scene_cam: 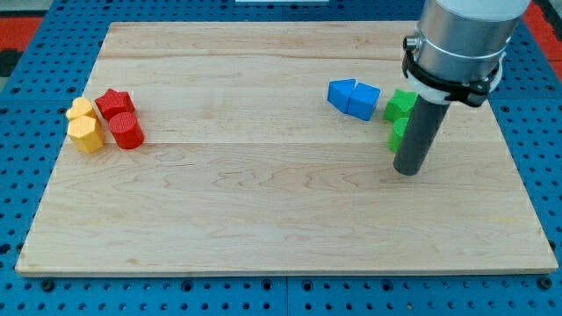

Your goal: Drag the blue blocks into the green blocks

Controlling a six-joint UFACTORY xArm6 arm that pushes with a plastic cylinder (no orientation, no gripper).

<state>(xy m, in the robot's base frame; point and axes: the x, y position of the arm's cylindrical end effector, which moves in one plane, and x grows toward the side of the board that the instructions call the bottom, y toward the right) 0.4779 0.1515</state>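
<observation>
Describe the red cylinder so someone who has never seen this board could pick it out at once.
Start at the wooden board and go to the four-block cluster near the view's left edge. The red cylinder is at that cluster's lower right, beside the two yellow blocks. The red block above it is star-like, while this one is round with a flat top.

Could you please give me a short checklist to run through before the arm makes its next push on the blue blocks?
1. My tip in view: ok, it rests on the wooden board just below the green blocks.
2. Two blue blocks together: ok, they sit side by side, touching.
3. Blue against green: cannot tell; a narrow gap seems to remain before the upper green block.
4. Lower green block visible: not ok, the rod partly hides it.
5. Tip on the blue blocks' far side for pushing: not ok, it stands to the view's right of them.
6. Red blocks and yellow blocks out of the way: ok, far at the view's left.
</observation>
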